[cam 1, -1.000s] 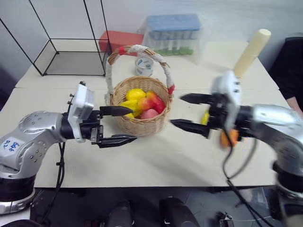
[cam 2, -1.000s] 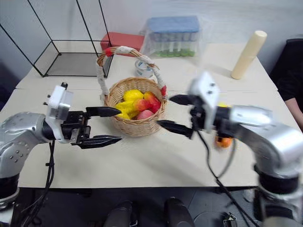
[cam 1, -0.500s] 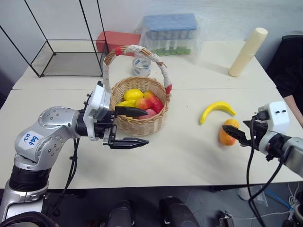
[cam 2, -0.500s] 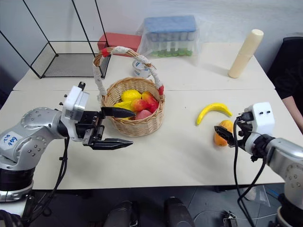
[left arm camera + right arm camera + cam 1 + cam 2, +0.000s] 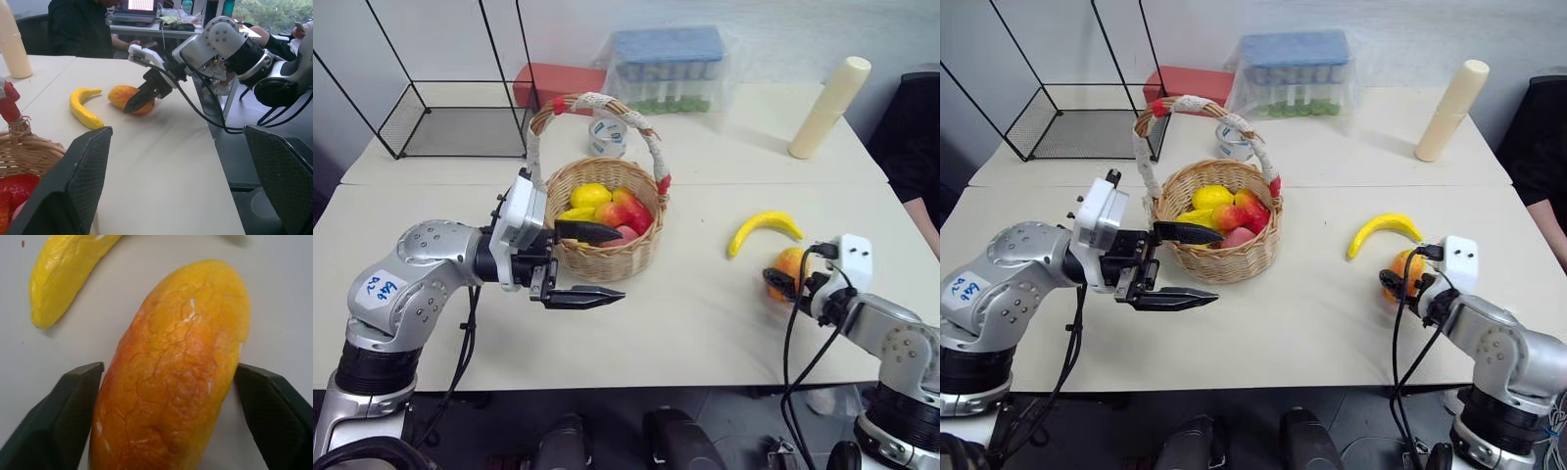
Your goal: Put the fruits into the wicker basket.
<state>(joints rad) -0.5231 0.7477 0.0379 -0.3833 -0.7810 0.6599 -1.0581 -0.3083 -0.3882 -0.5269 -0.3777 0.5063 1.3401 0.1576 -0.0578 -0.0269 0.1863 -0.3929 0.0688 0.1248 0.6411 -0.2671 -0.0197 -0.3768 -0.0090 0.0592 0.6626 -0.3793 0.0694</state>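
An orange-red mango [image 5: 176, 377] lies on the table at the right, with my right gripper [image 5: 781, 282] shut on it, one black finger [image 5: 63, 416] against each side. A curved yellow banana [image 5: 762, 229] lies just behind it. The wicker basket [image 5: 607, 262] stands mid-table and holds several yellow and red fruits [image 5: 607, 208]. My left gripper [image 5: 619, 262] hovers open in front of the basket, pointing right, its upper finger at the rim. The left wrist view also shows the right gripper [image 5: 142, 95] on the mango [image 5: 128, 95].
A black wire cage [image 5: 450, 98] stands at the back left. A red box [image 5: 558, 83], a clear box with a blue lid [image 5: 671, 69] and a tape roll [image 5: 609, 135] sit behind the basket. A cream cylinder [image 5: 828, 94] stands back right. A person [image 5: 83, 24] sits beyond the table's right end.
My right arm swung from beside the basket down and right to the mango, and its jaws narrowed onto it. The left gripper shifted slightly right and stayed open.
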